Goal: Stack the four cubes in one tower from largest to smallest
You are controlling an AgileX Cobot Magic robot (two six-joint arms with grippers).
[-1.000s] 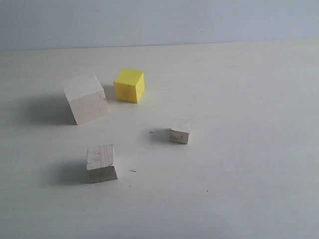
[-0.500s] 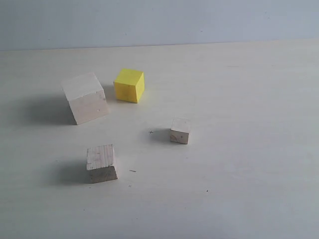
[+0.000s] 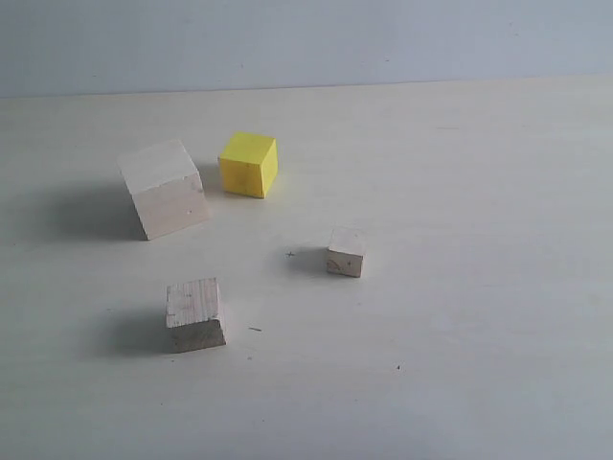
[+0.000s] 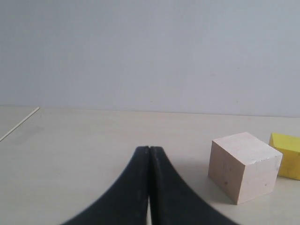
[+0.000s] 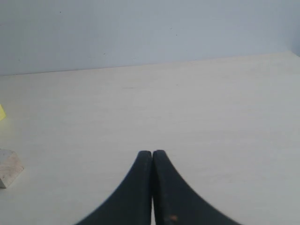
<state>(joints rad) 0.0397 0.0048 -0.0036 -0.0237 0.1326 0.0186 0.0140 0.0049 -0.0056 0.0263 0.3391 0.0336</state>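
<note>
All four cubes stand apart on the pale table, none stacked. The large wooden cube point(image 3: 165, 188) is at the back left, with the yellow cube point(image 3: 249, 164) just to its right. The medium wooden cube point(image 3: 194, 314) sits toward the front left, the small wooden cube point(image 3: 346, 252) near the middle. Neither gripper appears in the exterior view. My left gripper point(image 4: 149, 149) is shut and empty, well above the table; the large wooden cube point(image 4: 243, 166) and the yellow cube point(image 4: 287, 154) lie beyond it to one side. My right gripper point(image 5: 152, 153) is shut and empty; a wooden cube point(image 5: 9, 167) shows at the frame edge.
A pale blue-grey wall point(image 3: 306, 43) closes off the back of the table point(image 3: 479, 240). A table edge point(image 4: 18, 123) shows in the left wrist view. A few small dark specks point(image 3: 290, 255) mark the tabletop.
</note>
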